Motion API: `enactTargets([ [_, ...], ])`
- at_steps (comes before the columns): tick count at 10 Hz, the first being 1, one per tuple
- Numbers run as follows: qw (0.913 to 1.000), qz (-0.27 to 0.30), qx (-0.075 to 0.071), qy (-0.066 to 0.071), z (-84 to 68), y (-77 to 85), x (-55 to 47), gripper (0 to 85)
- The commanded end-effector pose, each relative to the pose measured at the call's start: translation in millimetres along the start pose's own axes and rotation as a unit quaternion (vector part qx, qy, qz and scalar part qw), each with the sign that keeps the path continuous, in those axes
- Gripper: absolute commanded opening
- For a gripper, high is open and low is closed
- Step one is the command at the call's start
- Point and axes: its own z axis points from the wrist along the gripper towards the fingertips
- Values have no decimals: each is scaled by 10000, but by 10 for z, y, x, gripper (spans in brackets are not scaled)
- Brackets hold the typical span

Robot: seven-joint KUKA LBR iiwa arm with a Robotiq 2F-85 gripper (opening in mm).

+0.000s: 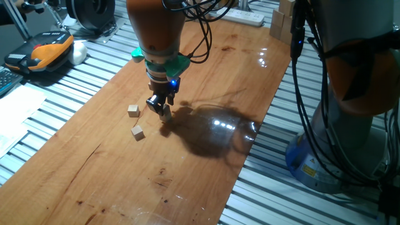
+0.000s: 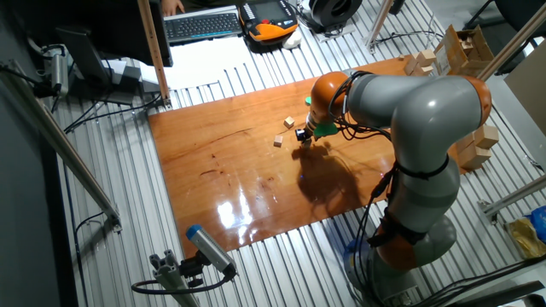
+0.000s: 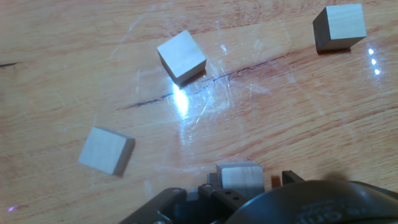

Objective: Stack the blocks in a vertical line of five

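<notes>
Hovering low over a reddish wooden table, the robot's pincer points straight down with its fingers drawn in close around a small pale wooden block, which the hand view shows sitting between the fingertips at the bottom edge of the picture; whether that block rests on anything or hangs free just above the table cannot be told. Three more blocks lie loose and well apart on the wood ahead of the pincer in the hand view: one near the middle, one far off to the upper right, and one lower to the left. From the fixed view only two loose blocks show, one just beside the pincer on its camera-left side and another a little nearer the camera. A fifth block is not clearly seen, and whether one stands under the one between the fingertips, making a stack, cannot be told. The step in hand looks like placing a block. The next move likely calls for rising clear of it and fetching one of the loose blocks
</notes>
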Motion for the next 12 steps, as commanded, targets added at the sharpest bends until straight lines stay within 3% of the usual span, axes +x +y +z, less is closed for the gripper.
enactTargets([
  [1,10000,-2,-1,0,0,1,0,510],
  [12,10000,-17,5,-9,5,-23,-26,510],
])
